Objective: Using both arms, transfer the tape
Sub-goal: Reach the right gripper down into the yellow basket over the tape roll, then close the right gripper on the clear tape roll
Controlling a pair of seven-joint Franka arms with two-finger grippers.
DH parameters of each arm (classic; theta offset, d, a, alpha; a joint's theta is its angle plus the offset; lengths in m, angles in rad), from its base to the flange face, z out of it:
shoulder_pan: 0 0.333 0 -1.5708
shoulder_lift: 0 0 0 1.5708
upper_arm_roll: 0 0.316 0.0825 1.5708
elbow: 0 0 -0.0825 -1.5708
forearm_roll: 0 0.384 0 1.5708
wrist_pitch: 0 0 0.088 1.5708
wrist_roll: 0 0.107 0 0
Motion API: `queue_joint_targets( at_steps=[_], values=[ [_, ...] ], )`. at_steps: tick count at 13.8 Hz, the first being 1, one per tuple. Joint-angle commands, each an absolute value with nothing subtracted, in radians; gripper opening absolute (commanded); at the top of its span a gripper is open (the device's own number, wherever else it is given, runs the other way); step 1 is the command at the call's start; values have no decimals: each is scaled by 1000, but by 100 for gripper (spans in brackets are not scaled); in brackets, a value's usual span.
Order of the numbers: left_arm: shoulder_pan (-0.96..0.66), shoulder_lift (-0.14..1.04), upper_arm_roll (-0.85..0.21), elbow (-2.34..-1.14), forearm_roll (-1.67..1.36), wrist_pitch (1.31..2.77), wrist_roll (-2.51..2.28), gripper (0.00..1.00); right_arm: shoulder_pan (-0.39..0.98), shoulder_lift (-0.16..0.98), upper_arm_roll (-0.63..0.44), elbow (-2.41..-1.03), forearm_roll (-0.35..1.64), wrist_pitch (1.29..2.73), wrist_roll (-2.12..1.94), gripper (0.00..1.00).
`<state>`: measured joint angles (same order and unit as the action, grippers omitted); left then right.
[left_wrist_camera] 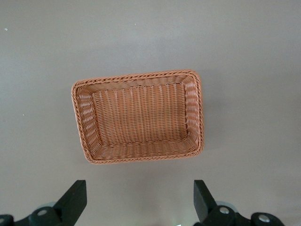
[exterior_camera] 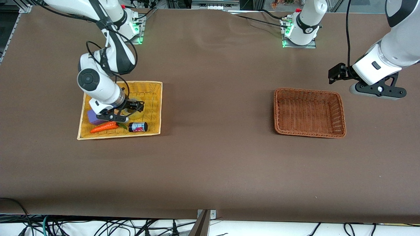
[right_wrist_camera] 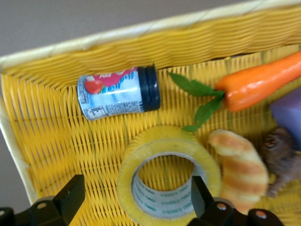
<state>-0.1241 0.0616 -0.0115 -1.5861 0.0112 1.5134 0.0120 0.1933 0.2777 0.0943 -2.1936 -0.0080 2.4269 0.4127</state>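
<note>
Right wrist view: the right tool, fingers apart, hangs low over the tape in the yellow basket, just beside the croissant. Left tool waits, spread apart, near the brown basket.

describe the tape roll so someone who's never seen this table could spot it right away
Find the yellow wicker tray at the right arm's end of the table. Under the right claw lies the translucent yellowish ring-shaped tape roll, flat. Alone among its neighbours, it has a wide round hole.
</note>
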Motion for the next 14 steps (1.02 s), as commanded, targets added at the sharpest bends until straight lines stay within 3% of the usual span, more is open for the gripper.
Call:
queue_joint_targets(
  at_steps=[1,11,12,13,14],
  values=[
    [-123,74,-14,-1555,46,1493,29,100,187,253,107,-2266,-8,2502,431,100],
    [-123,74,-14,-1555,46,1493,31,100,204,270,110,-2385,-8,2661,483,100],
    [-123,74,-14,-1555,46,1493,31,100,210,270,112,-2385,-8,2661,483,96],
    [-123,74,-14,-1555,46,1493,31,100,213,271,110,-2385,-8,2661,483,84],
    [-123,74,-14,-1555,46,1493,31,100,218,275,112,-2385,-8,2661,485,62]
  ],
)
